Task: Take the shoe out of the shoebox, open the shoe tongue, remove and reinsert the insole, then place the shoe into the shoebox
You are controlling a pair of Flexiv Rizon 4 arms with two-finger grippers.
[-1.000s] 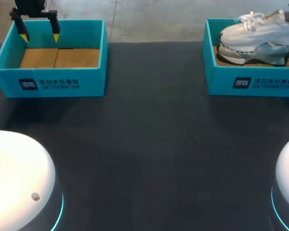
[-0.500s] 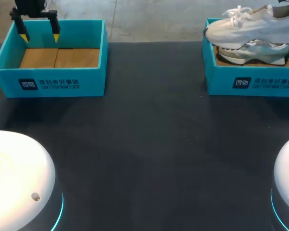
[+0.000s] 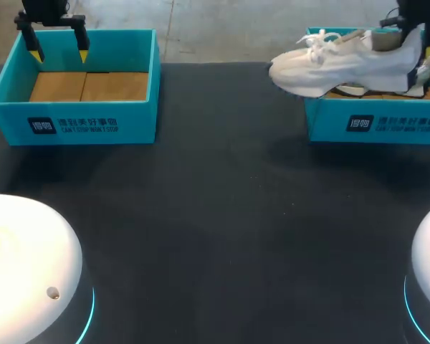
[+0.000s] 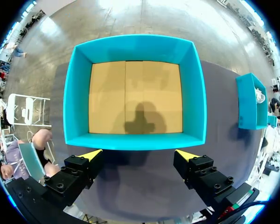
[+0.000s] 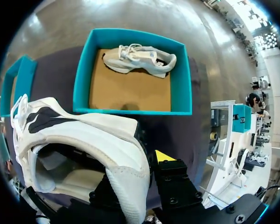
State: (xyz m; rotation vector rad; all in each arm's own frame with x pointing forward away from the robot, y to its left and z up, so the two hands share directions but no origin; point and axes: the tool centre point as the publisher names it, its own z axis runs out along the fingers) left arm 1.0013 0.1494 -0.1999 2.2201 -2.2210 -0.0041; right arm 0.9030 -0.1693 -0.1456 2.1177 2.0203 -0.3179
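A white sneaker [image 3: 337,63] hangs in the air, its toe past the left wall of the right teal shoebox [image 3: 376,123] and over the dark table. My right gripper [image 3: 416,41] is shut on its heel. In the right wrist view the heel collar of the held sneaker [image 5: 84,135] sits in my right gripper [image 5: 136,164]; only one yellow fingertip [image 5: 163,155] shows. A second sneaker [image 5: 140,58] lies on the cardboard floor of the shoebox [image 5: 130,35] beyond. My left gripper [image 3: 59,53] hovers open and empty over the back of the left shoebox [image 3: 72,122].
The left shoebox [image 4: 135,140] holds nothing but its cardboard floor, ahead of my left gripper [image 4: 139,155]. The dark table [image 3: 222,215] stretches between and in front of the two boxes. White arm bases stand at the two near corners.
My right gripper has carried the white sneaker leftward and up out of the right shoebox, toe leading over the table. The left arm has not moved.
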